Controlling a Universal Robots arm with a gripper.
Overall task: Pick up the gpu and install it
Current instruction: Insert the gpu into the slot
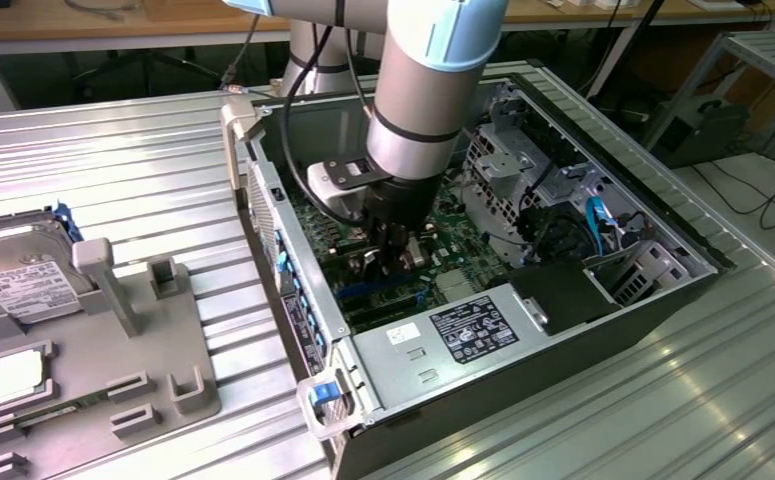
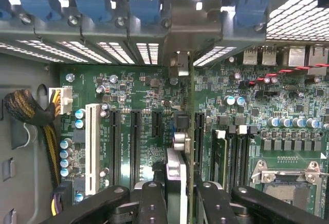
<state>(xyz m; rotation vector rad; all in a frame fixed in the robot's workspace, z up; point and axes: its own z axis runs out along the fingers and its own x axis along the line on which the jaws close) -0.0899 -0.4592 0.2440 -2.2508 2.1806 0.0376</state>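
1. I have the gripper (image 1: 394, 262) down inside the open computer case (image 1: 654, 215), clenched on the gpu (image 2: 177, 183), which I see edge-on between the fingers (image 2: 151, 203)
2. The card stands upright over the motherboard (image 2: 247, 106) so its lower edge can meet a slot (image 2: 197, 136)
3. Its metal end points toward the rear bracket openings (image 2: 146, 52)
4. The hard drive (image 1: 20, 270) and processor chip (image 1: 16, 372) sit on the grey tray (image 1: 160, 385) outside the case
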